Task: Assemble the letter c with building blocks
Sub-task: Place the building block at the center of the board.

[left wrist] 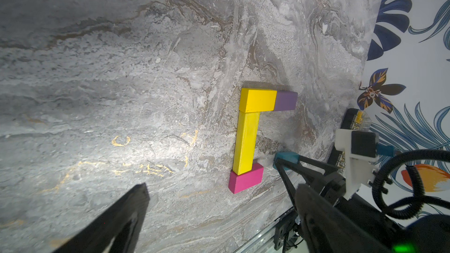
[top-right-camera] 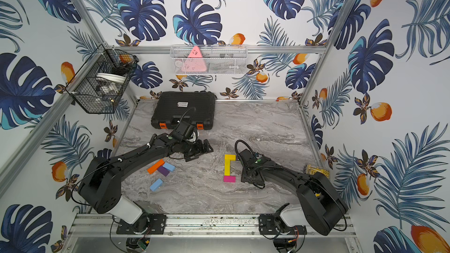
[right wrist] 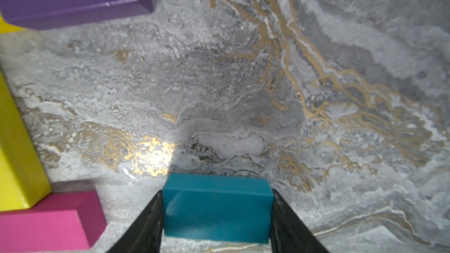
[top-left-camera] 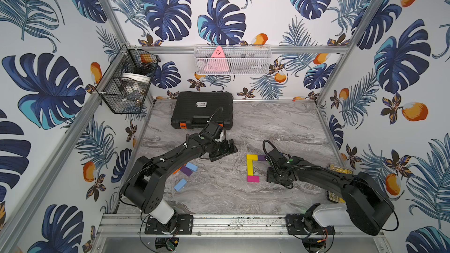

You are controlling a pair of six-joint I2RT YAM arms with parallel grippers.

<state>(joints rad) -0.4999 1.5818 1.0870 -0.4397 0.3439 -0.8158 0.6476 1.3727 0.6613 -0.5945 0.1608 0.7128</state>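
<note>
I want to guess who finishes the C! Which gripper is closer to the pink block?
Right. The right gripper, shut on the teal block, sits just beside the magenta block. The left gripper hangs open farther off, toward the black case.

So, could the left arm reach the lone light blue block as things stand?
Probably yes: the left claw is open and empty, and the lone light blue block lies on bare table near that arm's base.
</note>
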